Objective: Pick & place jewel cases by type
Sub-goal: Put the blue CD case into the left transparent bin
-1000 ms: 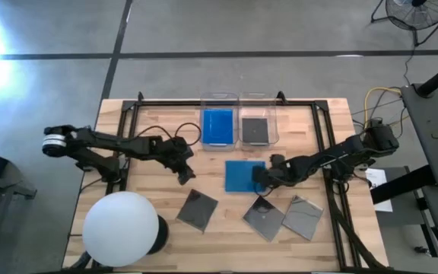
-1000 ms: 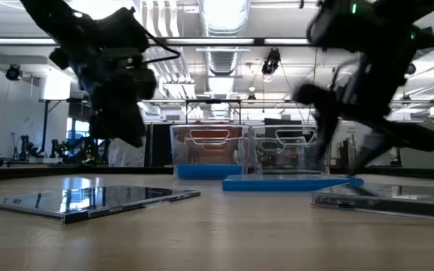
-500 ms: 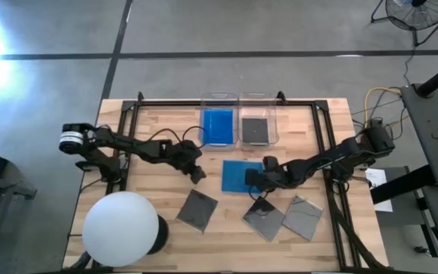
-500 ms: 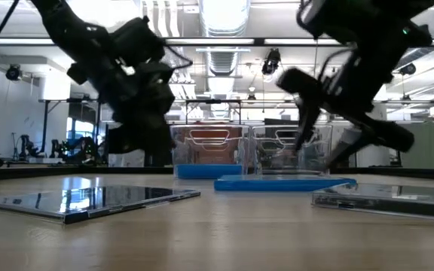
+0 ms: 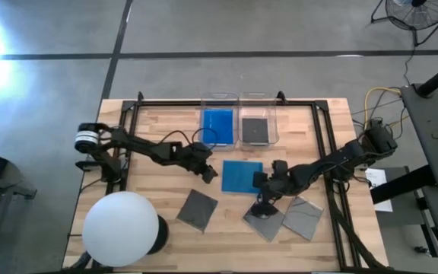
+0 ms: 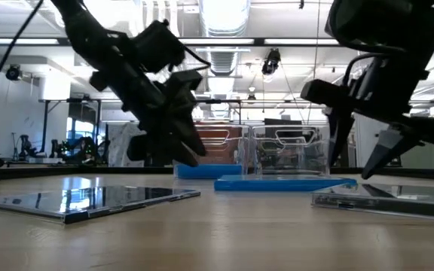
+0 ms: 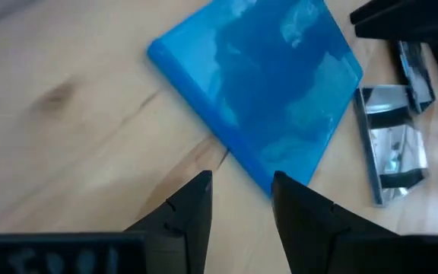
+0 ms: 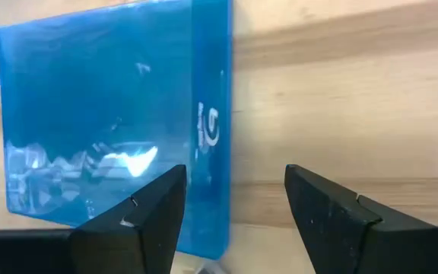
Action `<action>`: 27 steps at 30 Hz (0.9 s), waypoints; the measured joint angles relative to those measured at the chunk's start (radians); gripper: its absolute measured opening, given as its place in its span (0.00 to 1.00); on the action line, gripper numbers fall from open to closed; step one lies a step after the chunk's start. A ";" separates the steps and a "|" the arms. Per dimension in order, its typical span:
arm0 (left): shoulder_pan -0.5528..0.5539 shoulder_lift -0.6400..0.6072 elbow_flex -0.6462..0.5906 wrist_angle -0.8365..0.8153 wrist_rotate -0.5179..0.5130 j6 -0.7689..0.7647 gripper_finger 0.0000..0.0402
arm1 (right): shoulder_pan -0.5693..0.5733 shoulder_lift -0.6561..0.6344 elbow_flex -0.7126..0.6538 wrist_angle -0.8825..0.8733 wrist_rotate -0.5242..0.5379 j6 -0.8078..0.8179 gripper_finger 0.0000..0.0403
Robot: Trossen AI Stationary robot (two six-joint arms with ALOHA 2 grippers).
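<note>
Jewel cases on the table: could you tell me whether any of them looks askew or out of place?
Two of the grey cases at the front right lie tilted and appear to overlap at their edges. A third grey case sits askew by itself. The loose blue case lies flat and nearly square between both grippers.

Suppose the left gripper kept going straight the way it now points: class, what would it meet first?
Most likely the near edge of the blue jewel case lying on the table. The left gripper, fingers open, aims at that edge, though depth is hard to judge.

Wooden table (image 5: pixel 158 122) with blue case (image 5: pixel 242 176), grey cases (image 5: pixel 197 208), bins (image 5: pixel 236 116).
</note>
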 joint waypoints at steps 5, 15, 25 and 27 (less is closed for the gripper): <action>-0.007 0.094 0.073 0.047 0.078 -0.008 0.29 | -0.017 0.048 -0.048 0.185 -0.027 -0.022 0.54; -0.032 0.179 0.132 0.003 0.156 0.039 0.29 | -0.033 0.095 -0.058 0.286 -0.043 -0.102 0.54; -0.066 0.162 0.092 -0.117 0.169 0.165 0.29 | -0.011 -0.009 -0.056 0.402 0.021 -0.326 0.54; -0.071 0.163 0.091 -0.147 0.169 0.178 0.29 | -0.007 -0.040 -0.051 0.417 0.030 -0.356 0.54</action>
